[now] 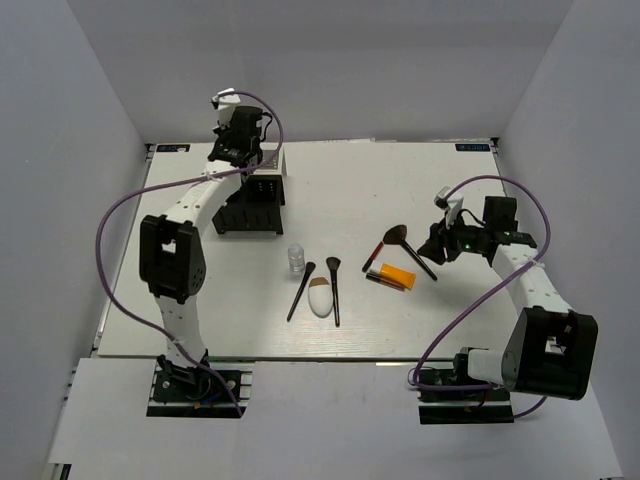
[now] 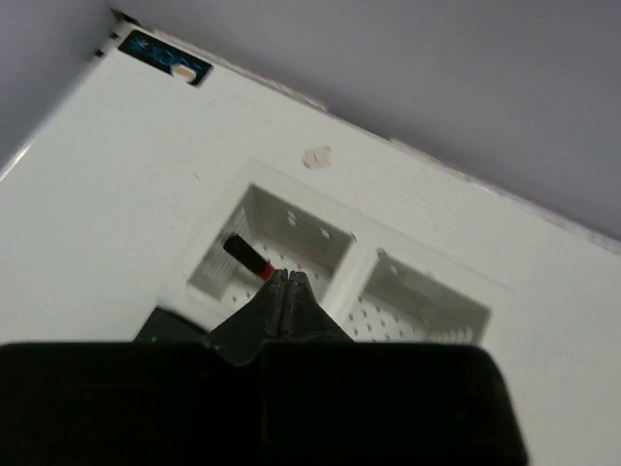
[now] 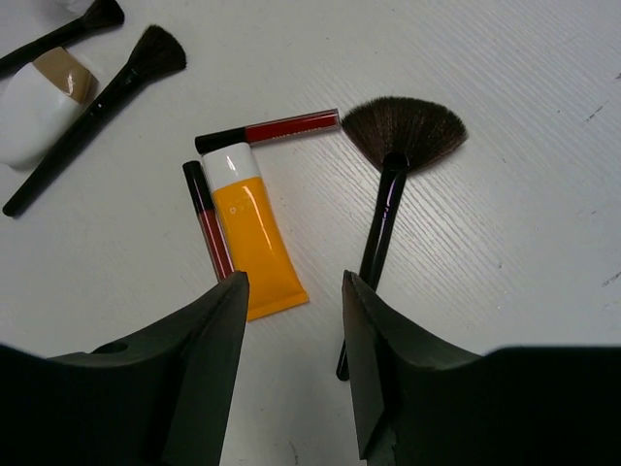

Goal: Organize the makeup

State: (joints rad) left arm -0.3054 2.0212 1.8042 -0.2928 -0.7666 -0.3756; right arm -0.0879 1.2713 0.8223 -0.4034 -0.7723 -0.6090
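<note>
Makeup lies mostly on the white table [image 1: 350,190] in front of my right pincer [image 3: 293,286], whose fingers stand apart with nothing between them. The orange tube [image 3: 254,243] runs lengthwise away from that gap. Its white cap is at the far end and its flat end is just before my fingertips. A tiny mark below the cap is too small to read. One red stick [image 3: 210,225] lies alongside the tube, black cap far from me. Another red stick [image 3: 277,128] lies crosswise beyond the cap. The fan brush [image 3: 388,165] points its brown head away, and its handle runs back to just beside one finger. Farther off lie the sponge [image 3: 34,112], tan tip away, a slim brush [image 3: 92,112] and a second brush [image 3: 68,29]. Near them, in the top view, stands the clear bottle [image 1: 296,258].

My left pincer [image 2: 285,278] is pressed closed at the far corner over a white perforated tray [image 2: 291,216]. A short red-black stick [image 2: 247,259] lies in the tray beyond its empty tips, black end outward. A blue sticker [image 2: 165,56] there is unreadable.
</note>
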